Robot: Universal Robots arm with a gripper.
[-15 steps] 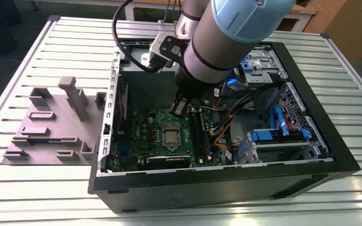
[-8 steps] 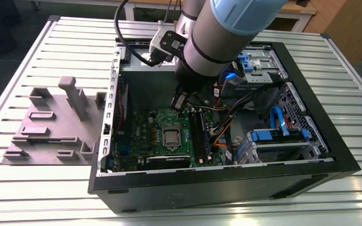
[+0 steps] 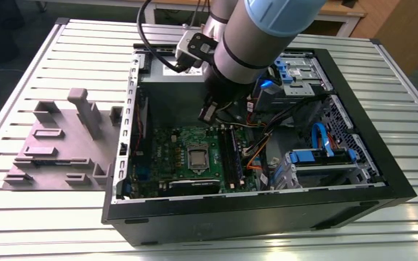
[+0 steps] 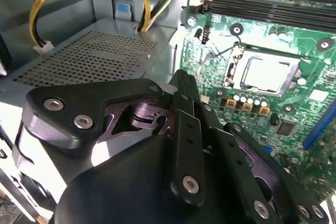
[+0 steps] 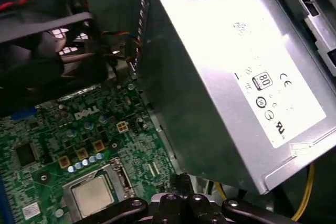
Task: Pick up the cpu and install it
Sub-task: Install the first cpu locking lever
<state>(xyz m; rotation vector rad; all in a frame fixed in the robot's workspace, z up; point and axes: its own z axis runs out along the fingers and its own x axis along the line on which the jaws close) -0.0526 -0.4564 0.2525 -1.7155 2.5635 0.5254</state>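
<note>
The open case holds the green board, a grey power supply and blue-trimmed drive bays. The cpu lies flat in the socket at the middle of the board, metal top facing up; it is square, so it has no long axis. In the second wrist view, the gripper hangs above the board beside the socket, between socket and power supply, fingers pressed together with nothing between them. A grey tray sits outside the case.
</note>
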